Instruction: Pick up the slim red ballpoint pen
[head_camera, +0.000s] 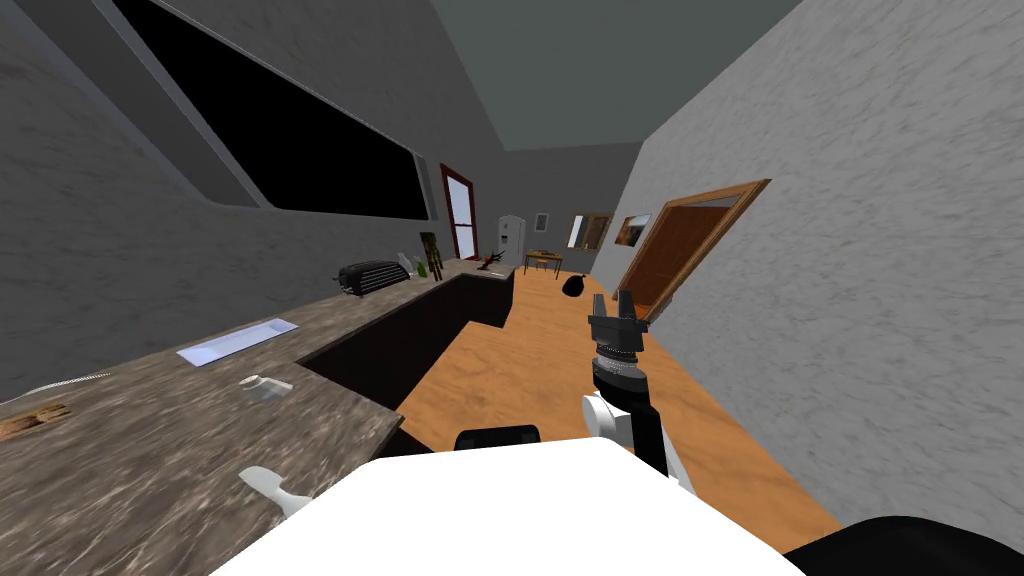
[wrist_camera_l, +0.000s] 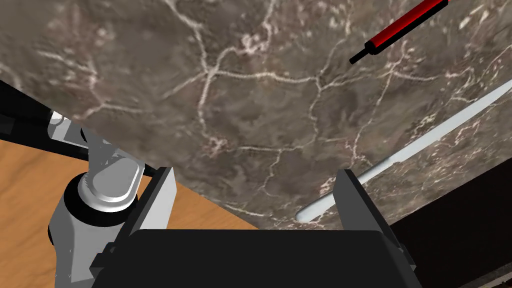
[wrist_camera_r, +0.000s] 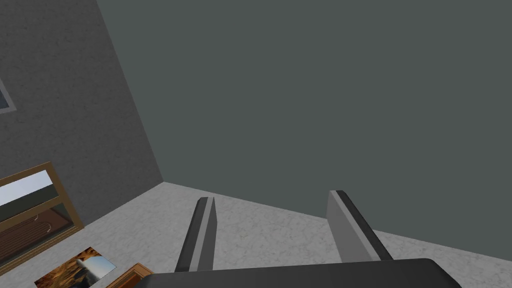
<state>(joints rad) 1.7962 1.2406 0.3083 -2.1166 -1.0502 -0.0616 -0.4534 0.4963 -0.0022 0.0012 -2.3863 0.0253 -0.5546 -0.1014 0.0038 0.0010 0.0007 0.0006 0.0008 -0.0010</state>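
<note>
The red pen (wrist_camera_l: 402, 26) with a black tip lies on the brown marbled countertop (wrist_camera_l: 240, 115), out beyond my left gripper (wrist_camera_l: 257, 200) and off to the side of one finger. That gripper hovers over the counter's edge, open, with nothing between its fingers (wrist_camera_l: 161, 197). A long pale grey knife-like piece (wrist_camera_l: 415, 147) lies between the pen and the gripper, its end by that same finger. My right gripper (head_camera: 625, 300) is raised over the wooden floor, open (wrist_camera_r: 275, 235) and empty.
On the countertop (head_camera: 180, 420) are a flat white tray (head_camera: 238, 341), a small clear cup (head_camera: 263, 386), a dark toaster (head_camera: 372, 276) and a wooden piece (head_camera: 30, 420). A black bag (head_camera: 573, 286) lies on the floor. A wooden door (head_camera: 680, 250) stands on the right wall.
</note>
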